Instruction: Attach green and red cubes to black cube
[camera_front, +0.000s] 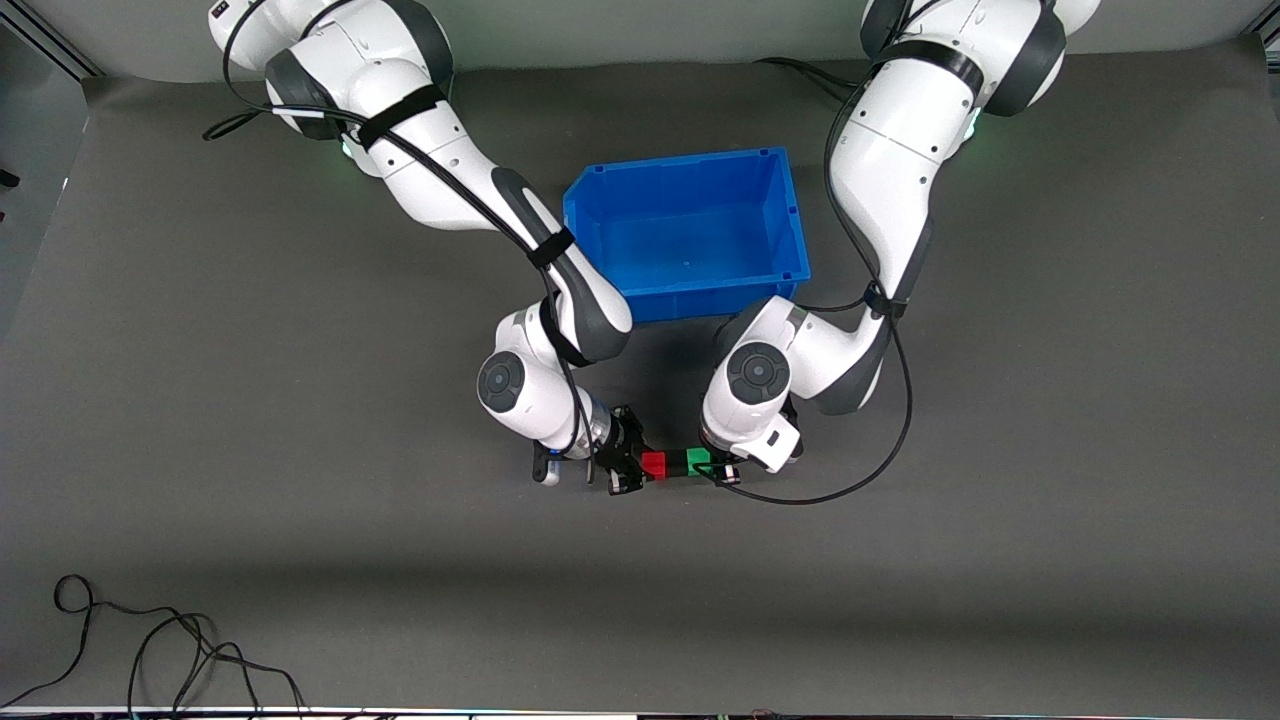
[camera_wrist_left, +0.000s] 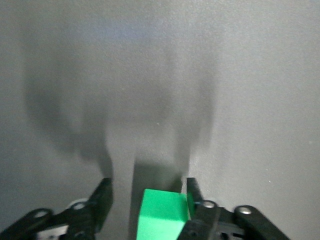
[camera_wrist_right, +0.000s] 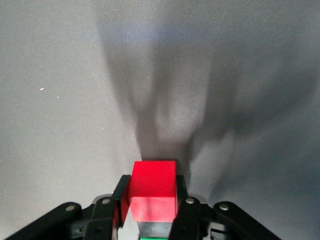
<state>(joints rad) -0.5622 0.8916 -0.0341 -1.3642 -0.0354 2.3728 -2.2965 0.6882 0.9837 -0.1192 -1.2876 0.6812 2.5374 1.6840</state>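
Cubes joined in a row: red cube (camera_front: 653, 464), black cube (camera_front: 675, 463), green cube (camera_front: 698, 461), nearer the camera than the blue bin (camera_front: 690, 232). Right gripper (camera_wrist_right: 150, 206) clamps red; left gripper (camera_wrist_left: 147, 200) stands released around green. Attachment looks done; letting go remains.

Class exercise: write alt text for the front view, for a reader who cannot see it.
Two white robot arms meet over a dark grey table, holding a short row of joined cubes: red cube, black cube, green cube. The right gripper is shut on the red cube; the left gripper is at the green cube. A blue bin sits farther from the camera.
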